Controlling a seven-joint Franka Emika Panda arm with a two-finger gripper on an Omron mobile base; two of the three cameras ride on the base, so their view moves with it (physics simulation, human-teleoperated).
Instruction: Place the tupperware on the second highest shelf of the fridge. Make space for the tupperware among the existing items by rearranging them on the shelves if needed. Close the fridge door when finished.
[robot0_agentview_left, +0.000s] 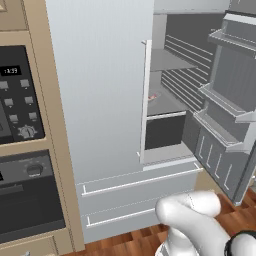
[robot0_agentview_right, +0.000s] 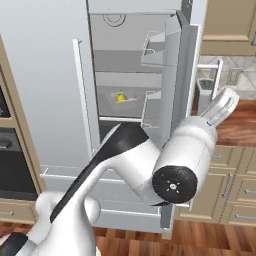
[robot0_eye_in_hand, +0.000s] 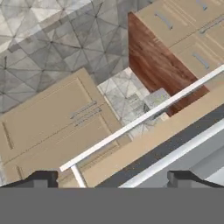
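the only writing is on the oven's control panel (robot0_agentview_left: 17, 95), left of the fridge: a small lit display (robot0_agentview_left: 11, 71) showing pale digits, too blurred to read for certain; nothing else carries legible text or labels

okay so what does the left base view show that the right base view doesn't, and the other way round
Left base view alone: the lit display on the black-fronted oven's control panel, and the fridge's upper drawer handle in full.

Right base view alone: the tupperware with its yellow fruit on a fridge shelf, a silver toaster on the counter, and tan cabinet drawers to the right.

Both: the fridge with its right door swung open, grey shelves inside, the wood floor, and the robot's white arm.
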